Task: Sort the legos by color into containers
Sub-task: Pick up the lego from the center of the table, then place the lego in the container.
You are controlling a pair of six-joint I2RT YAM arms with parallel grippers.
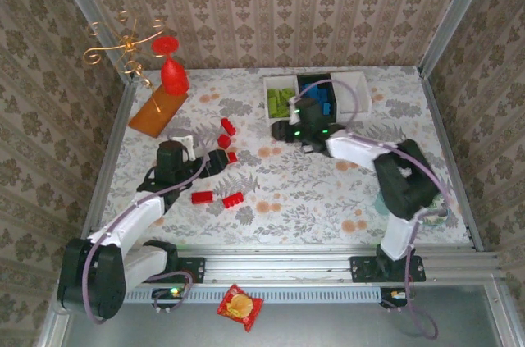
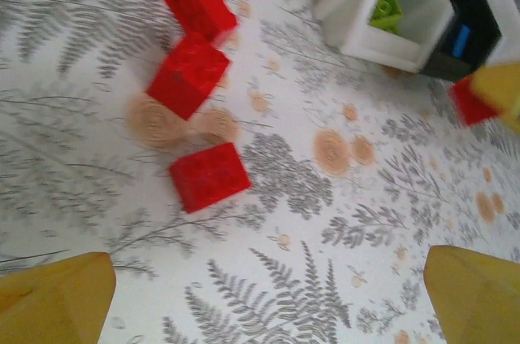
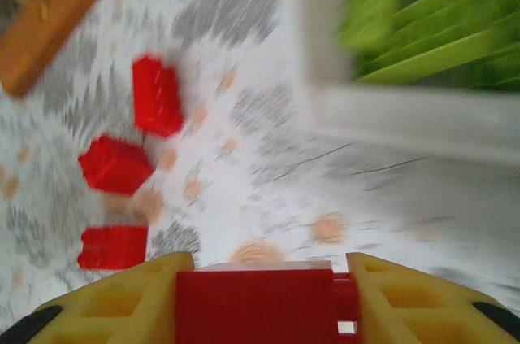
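While the right gripper (image 1: 305, 130) hangs at the near edge of the container row, at about 1 o'clock from the centre of the desk (image 1: 328, 199) in the overhead view, its jaws are drawn in narrowly on a held red brick (image 3: 253, 311). The right wrist view shows that brick clamped between the two yellow fingers (image 3: 138, 295). The left gripper (image 1: 221, 158) stands at 9 o'clock from the desk centre with its jaws spread wide and nothing between them.

**Sorted so far.** The left white container (image 1: 269, 84) holds the green bricks (image 1: 281, 102). The black container (image 1: 305, 80) beside it holds the blue bricks (image 1: 321, 101). No green or blue brick is seen loose on the desk, so those two colours appear finished.

**Left to do.** The right white container (image 1: 361, 89), at the 3 o'clock end of the row, shows no brick that can be made out, and it is judged the destination for red. Five loose red bricks (image 1: 224, 141) lie on the desk:
- Three form a short column at 9 to 10 o'clock from the centre, just ahead of the left gripper. In the left wrist view they sit at 11 o'clock.
- A pair of red bricks (image 1: 202, 197) lies near each other at 7 to 8 o'clock.

**Progress.** The task is judged well past halfway, with one red brick in transit and five more to collect.
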